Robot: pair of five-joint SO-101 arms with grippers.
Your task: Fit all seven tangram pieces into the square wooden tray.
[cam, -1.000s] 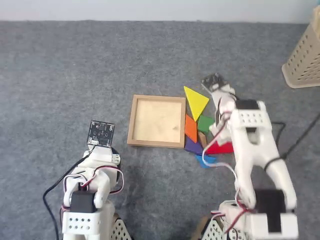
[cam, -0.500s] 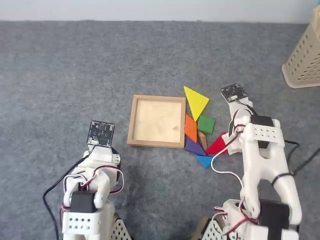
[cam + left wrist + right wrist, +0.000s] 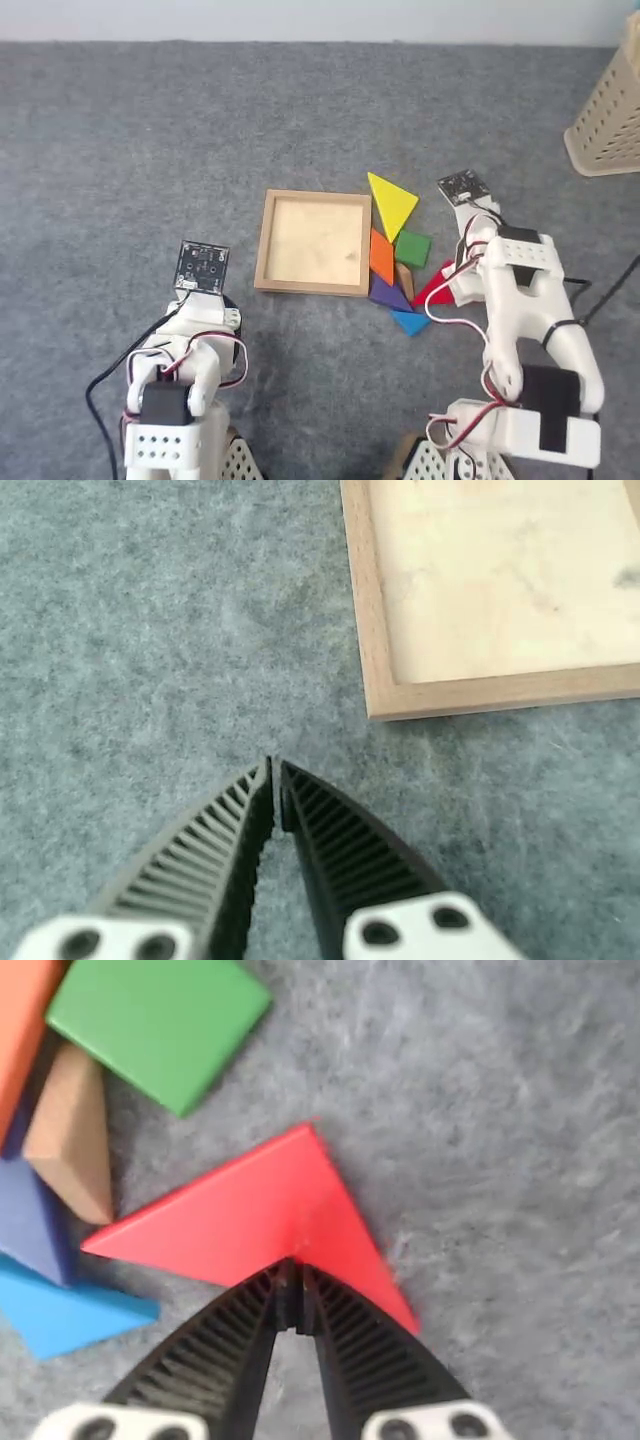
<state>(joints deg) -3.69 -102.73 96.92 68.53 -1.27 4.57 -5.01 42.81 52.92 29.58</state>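
Observation:
The square wooden tray (image 3: 262, 240) lies bare on the grey carpet, and its corner (image 3: 500, 693) shows in the left wrist view. To its right cluster the yellow triangle (image 3: 392, 203), orange piece (image 3: 381, 257), green square (image 3: 411, 248), tan piece (image 3: 404, 278), purple triangle (image 3: 386, 291), blue triangle (image 3: 410, 320) and red triangle (image 3: 432, 290). My right gripper (image 3: 292, 1270) is shut, its tips over the near edge of the red triangle (image 3: 260, 1210), with the green square (image 3: 160, 1020) beyond. My left gripper (image 3: 275, 770) is shut over carpet just short of the tray's corner.
A beige slatted basket (image 3: 610, 110) stands at the far right edge. The right arm (image 3: 515, 270) rises just right of the pieces. The left arm (image 3: 190, 370) sits at the near left. Open carpet surrounds the tray on its far and left sides.
The right arm has swung rightward off the piece cluster, uncovering the green square and red triangle, then settled. The left arm has stayed put.

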